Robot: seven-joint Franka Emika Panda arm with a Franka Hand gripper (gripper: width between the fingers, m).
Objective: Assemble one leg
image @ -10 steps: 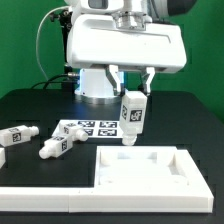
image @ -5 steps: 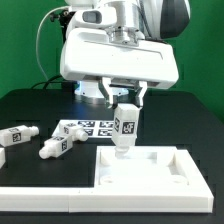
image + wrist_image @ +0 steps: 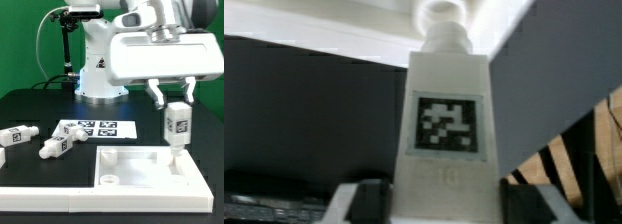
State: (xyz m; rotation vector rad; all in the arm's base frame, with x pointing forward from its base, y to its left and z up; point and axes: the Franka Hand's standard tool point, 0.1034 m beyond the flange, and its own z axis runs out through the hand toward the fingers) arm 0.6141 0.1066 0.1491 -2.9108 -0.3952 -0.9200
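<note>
Leg [image 3: 176,125] farther toward exterior view's right — upright between fingers [image 3: 157,94]

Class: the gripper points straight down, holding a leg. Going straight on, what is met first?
Probably the white panel, near its far corner on the exterior view's right; the tip of the leg would touch before the gripper itself, though depth is uncertain.

Glossy white arm [image 3: 100,60] — dark grey joint [image 3: 178,10], black cable [image 3: 42,45], pale-fingered tool [image 3: 174,102]
</note>
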